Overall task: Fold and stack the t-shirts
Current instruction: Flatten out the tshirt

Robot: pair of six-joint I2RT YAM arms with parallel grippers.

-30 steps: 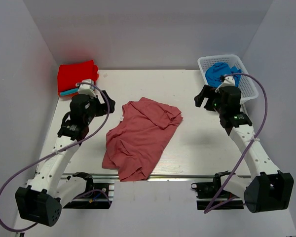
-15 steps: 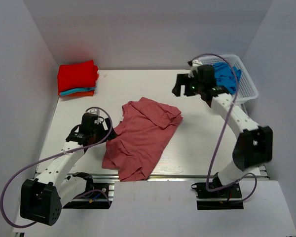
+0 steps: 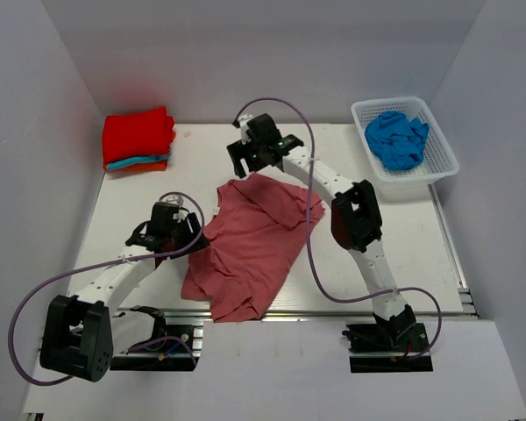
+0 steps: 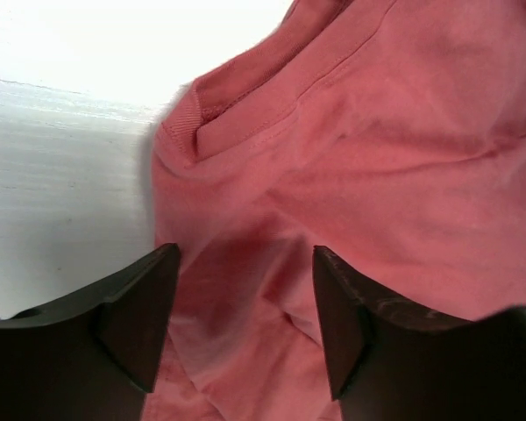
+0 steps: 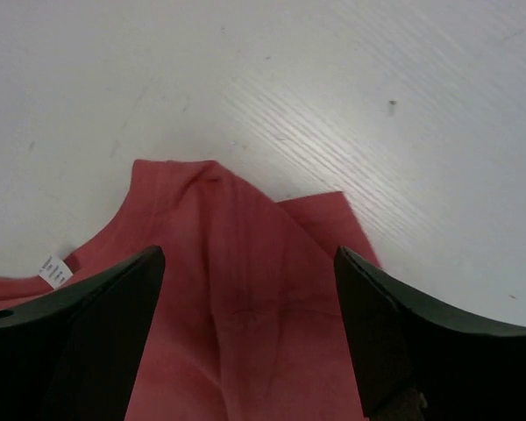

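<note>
A dusty rose-red t-shirt [image 3: 250,241] lies crumpled in the middle of the table. My left gripper [image 3: 195,241] is low at its left edge, near the collar [image 4: 245,114]. In the left wrist view the left gripper [image 4: 245,324] is open, its fingers [image 4: 140,324] either side of a raised fold of the shirt [image 4: 377,158]. My right gripper [image 3: 245,167] hangs over the shirt's far edge. The right wrist view shows this gripper [image 5: 250,342] wide open above a corner of the shirt [image 5: 245,289], holding nothing. A white label [image 5: 55,271] shows at the left.
Folded t-shirts [image 3: 138,136] are stacked at the back left, bright red on top with turquoise and orange below. A white lattice basket [image 3: 443,162] at the back right holds a bright blue t-shirt [image 3: 396,139]. The right arm reaches across the table's back half.
The right arm has swung left from the basket to the shirt's far edge. The left arm has dropped to the shirt's left edge, and its jaws have narrowed a little.
</note>
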